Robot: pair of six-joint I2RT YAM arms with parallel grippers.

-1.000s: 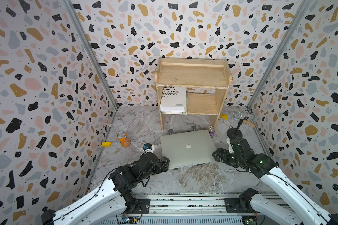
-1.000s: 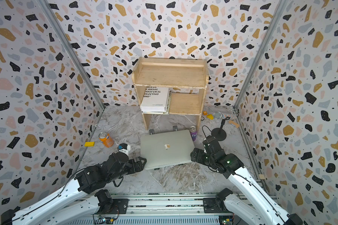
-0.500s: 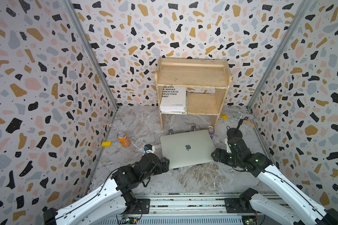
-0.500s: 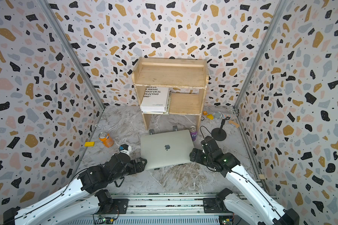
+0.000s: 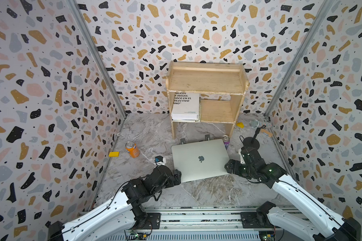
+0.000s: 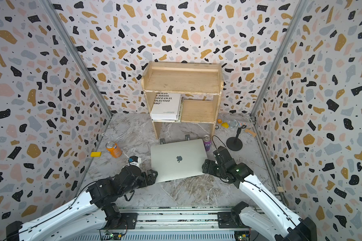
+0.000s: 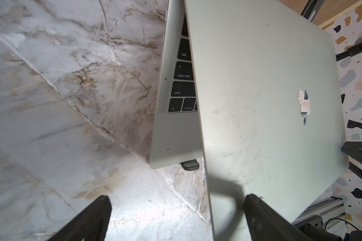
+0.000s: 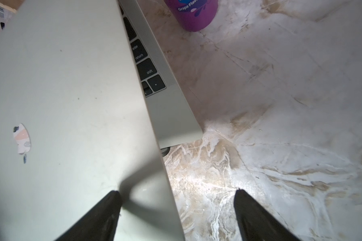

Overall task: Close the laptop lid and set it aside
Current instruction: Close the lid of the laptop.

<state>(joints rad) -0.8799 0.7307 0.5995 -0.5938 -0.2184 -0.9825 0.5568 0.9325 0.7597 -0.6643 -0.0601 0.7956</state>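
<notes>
The laptop [image 5: 200, 159] lies on a dark stand on the marble worktop [image 5: 207, 194] just in front of the wooden shelf [image 5: 206, 83]. Its lid [image 7: 259, 94] is lowered most of the way, though keys show in the gap. At the two lid corners farthest from the shelf, the left hand [image 5: 177, 177] and right hand [image 5: 228, 167] both stand wide open, straddling the lid's side edges and gripping nothing. I'd press both corners down together, gently, keeping fingers clear of the gap.

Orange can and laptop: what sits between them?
Only bare marble worktop sits between the orange can and the laptop; both top views show it.
</notes>
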